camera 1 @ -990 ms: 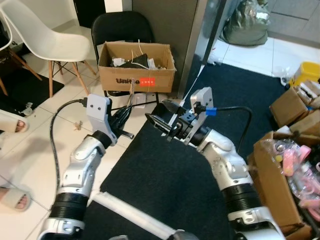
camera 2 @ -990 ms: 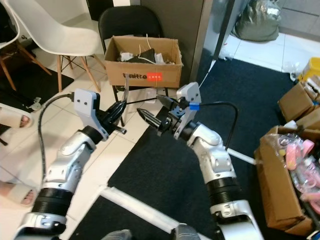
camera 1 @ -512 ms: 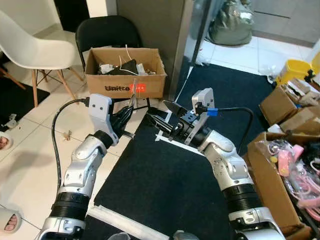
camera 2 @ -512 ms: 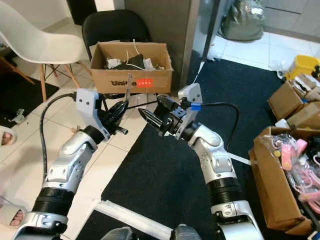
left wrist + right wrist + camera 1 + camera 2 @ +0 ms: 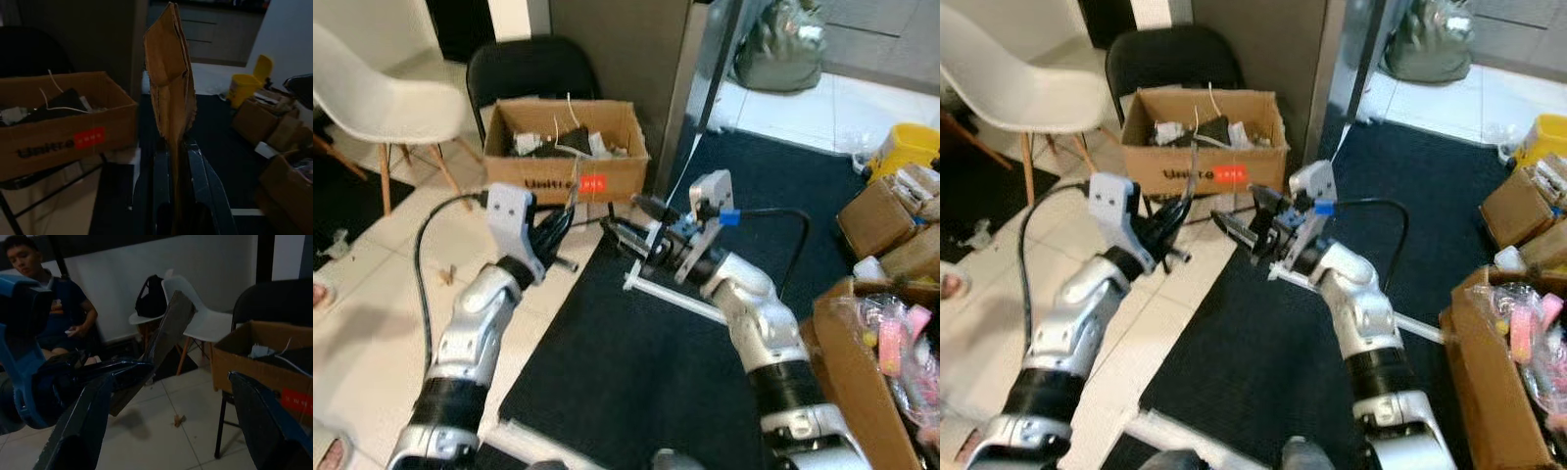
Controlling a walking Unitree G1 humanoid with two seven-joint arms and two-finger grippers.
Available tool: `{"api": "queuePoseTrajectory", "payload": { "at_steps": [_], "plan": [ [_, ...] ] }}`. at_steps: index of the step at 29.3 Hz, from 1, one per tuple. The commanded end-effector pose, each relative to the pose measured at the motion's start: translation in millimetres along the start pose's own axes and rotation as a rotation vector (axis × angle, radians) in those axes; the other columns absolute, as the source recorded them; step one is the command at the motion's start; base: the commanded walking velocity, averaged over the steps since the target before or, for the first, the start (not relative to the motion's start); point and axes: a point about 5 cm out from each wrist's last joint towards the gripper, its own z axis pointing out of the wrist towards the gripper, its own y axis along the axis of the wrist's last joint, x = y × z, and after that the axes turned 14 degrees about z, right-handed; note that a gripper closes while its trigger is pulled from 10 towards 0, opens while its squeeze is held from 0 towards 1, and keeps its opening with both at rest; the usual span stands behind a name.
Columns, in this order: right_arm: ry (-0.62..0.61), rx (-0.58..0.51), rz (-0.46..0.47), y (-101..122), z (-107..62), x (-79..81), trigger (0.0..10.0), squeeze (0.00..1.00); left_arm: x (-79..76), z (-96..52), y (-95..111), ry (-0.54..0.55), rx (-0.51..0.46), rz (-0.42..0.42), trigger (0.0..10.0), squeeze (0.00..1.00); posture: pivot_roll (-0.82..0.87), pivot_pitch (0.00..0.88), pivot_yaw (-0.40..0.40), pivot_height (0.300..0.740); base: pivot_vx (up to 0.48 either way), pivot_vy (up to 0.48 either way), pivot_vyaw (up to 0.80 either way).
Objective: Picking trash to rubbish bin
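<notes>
Since a second ago the cardboard box (image 5: 566, 147) has been neared, a cardboard scrap (image 5: 171, 98) kept clamped in the left gripper (image 5: 558, 223), the right gripper (image 5: 631, 225) spread empty beside it, so dropping seems close.

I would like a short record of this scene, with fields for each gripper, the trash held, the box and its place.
left gripper: shut on a cardboard scrap, raised before the box
right gripper: open, holds nothing, beside the left one
box: open cardboard box with trash inside, resting on a black chair
floor: white tiles at left, dark carpet under the right arm
other: white chair at left, yellow bucket at right
</notes>
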Motion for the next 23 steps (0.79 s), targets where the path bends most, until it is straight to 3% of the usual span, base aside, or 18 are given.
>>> {"api": "queuePoseTrajectory", "payload": {
  "at_steps": [1,9,23],
  "plan": [
    [-0.007,0.006,-0.002,-0.3,-2.0,-1.5,10.0,0.0,-1.6,-0.8,-3.4,-0.01,0.016,-0.005,10.0,0.0,0.01,0.0,0.008,0.74,0.285,0.0,0.0],
    [-0.007,0.005,-0.001,0.0,-1.9,-1.6,10.0,0.0,-1.7,-0.5,-3.3,-0.012,0.017,-0.004,10.0,0.0,0.01,0.0,0.008,0.74,0.293,0.0,0.0],
    [-0.007,0.006,0.001,0.1,-1.8,-1.7,10.0,0.0,-1.9,-0.2,-3.8,-0.014,0.023,-0.004,10.0,0.0,0.01,0.0,0.008,0.74,0.48,0.0,0.0]
  ]
}}
